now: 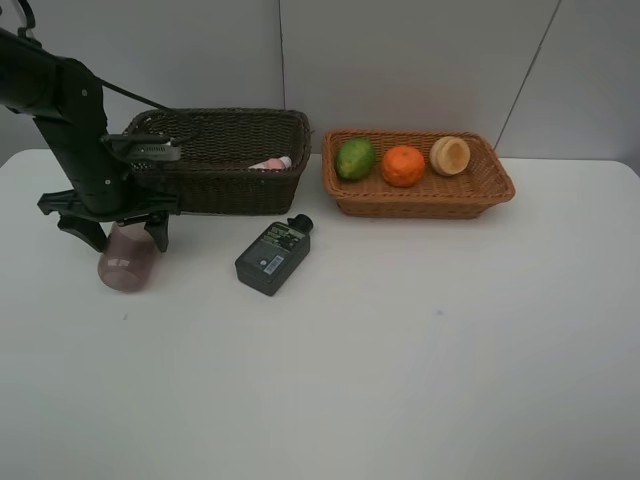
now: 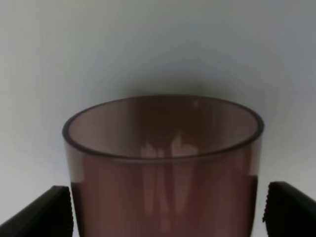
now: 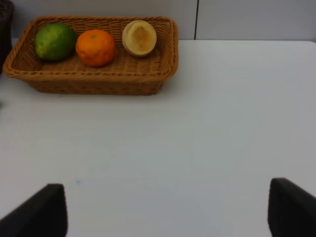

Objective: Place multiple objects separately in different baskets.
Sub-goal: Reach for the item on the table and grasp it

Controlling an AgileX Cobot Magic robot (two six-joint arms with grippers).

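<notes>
While the left gripper point(image 1: 127, 237) is straddling the cup point(image 2: 163, 163) near the dark basket point(image 1: 215, 180), wide open and empty, its light, slick wall is likely wanting a gentle mid-height squeeze.

I see a plain white desk point(image 1: 420, 360) filling my high view; at 12 o'clock stands a pale grey panelled wall point(image 1: 400, 60), thin seams point(image 1: 281, 60) dividing it, evenly lit.

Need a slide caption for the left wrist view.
Black fingers flank a round translucent purple cup, rim in view.
</notes>
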